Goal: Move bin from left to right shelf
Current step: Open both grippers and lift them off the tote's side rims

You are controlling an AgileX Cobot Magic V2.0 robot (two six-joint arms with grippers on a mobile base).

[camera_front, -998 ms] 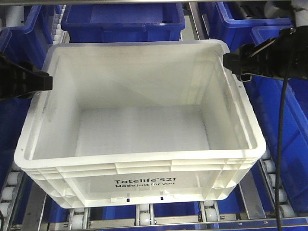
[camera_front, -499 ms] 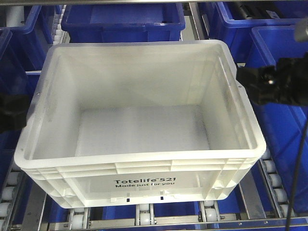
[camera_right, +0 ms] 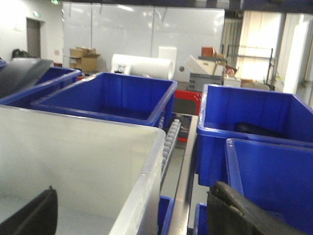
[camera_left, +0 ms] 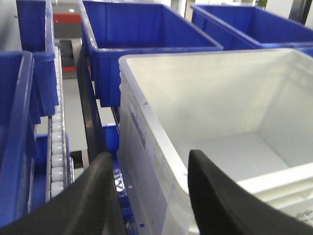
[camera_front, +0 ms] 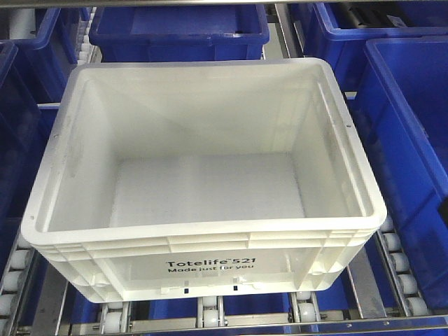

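left gripper (camera_left: 151, 193): jaws spread wide, drawn back from the near-left rim of the bin (camera_front: 203, 241), not clamped | right gripper (camera_right: 132, 210): spread wide beside its right wall | bin: white, empty, on roller track (camera_front: 210, 311), front reads "Totelife 521 Made just for you" | behind and beside: blue bins (camera_front: 178, 31) | far: cardboard boxes (camera_right: 83, 58), writing unreadable

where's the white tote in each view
Front view: white tote fills the centre, label facing the camera.
Left wrist: right half, its left wall beyond the left tool's fingers.
Right wrist: lower left, only a wall and corner.
Shared landmark: blue bin behind the tote.
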